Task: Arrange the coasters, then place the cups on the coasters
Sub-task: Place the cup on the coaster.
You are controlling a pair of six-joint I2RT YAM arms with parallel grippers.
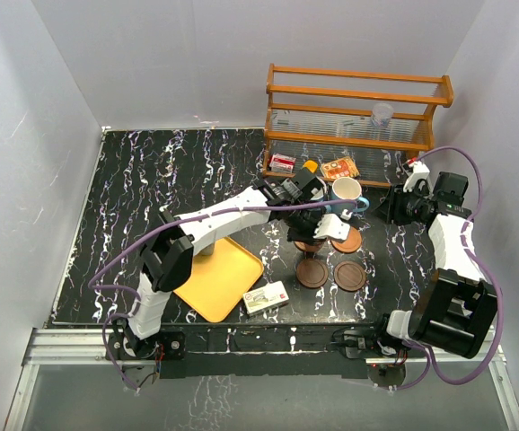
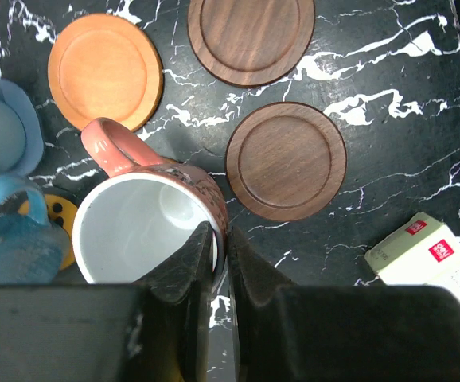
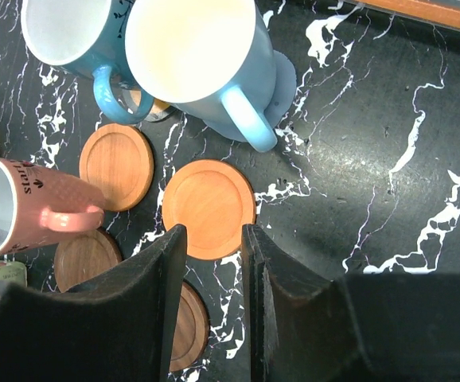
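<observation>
Tabletop: black marble-patterned table (image 1: 152,180) is carrying everything, with a wooden rack (image 1: 358,99) standing at the back and a yellow tray (image 1: 224,278) lying near the left arm's base.
Coasters laid out: orange-brown coasters (image 3: 117,165), two of them, and dark brown coasters (image 2: 286,159), also two, are lying flat and apart in a loose cluster at mid-table, all four showing bare tops.
Cups seated: a light blue cup (image 3: 198,56) is sitting on the grey-blue coaster (image 3: 284,79). A second blue cup (image 3: 71,32) is standing just beside it on something yellowish that I cannot identify as a coaster.
Cup in hand: the left gripper (image 2: 220,239) is pinching the rim wall of the pink mug (image 2: 146,231), one finger inside and one outside. The mug is showing just beside the bare coasters, its handle pointing at an orange-brown one; I cannot tell whether it is lifted or resting.
Right gripper (image 3: 212,239): its fingers are standing narrowly apart with nothing between them, hanging over bare table beside the other orange-brown coaster.
Progress: arranging is looking mostly finished, and cup placing is looking early to middle, with one cup clearly seated.
Remaining: four coasters are waiting for cups, and only three mugs are showing in these views.
</observation>
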